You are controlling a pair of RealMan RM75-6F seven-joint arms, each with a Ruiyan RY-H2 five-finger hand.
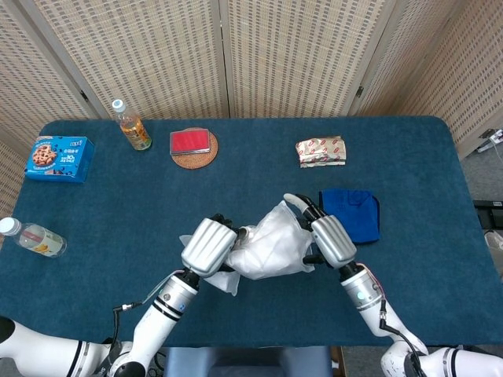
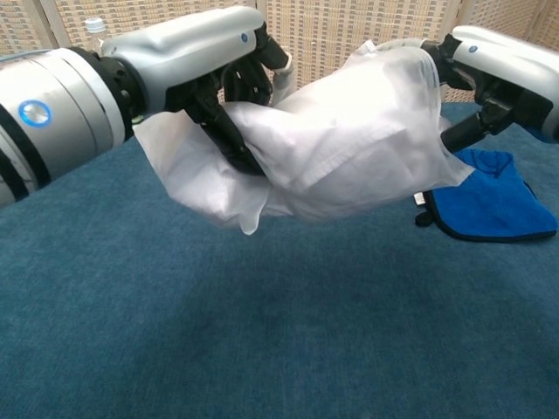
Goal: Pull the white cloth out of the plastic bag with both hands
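Observation:
A translucent white plastic bag point(image 1: 271, 247) point(image 2: 349, 140) with the white cloth bundled inside hangs above the blue table, between my two hands. My left hand point(image 1: 208, 245) point(image 2: 210, 78) grips the bag's left end, fingers curled into the folds. My right hand point(image 1: 330, 238) point(image 2: 493, 61) is at the bag's right end. Its fingers point(image 2: 410, 45) lie stretched over the top and the thumb sits below, with no firm grip showing. I cannot separate cloth from bag where the hands cover them.
A blue cloth point(image 1: 354, 214) point(image 2: 489, 205) lies just right of the bag, under my right hand. Farther back are a snack packet point(image 1: 321, 151), a red item on a round coaster point(image 1: 192, 146) and a bottle point(image 1: 131, 126). A cookie box point(image 1: 59, 157) and a lying bottle point(image 1: 35, 238) are at the left.

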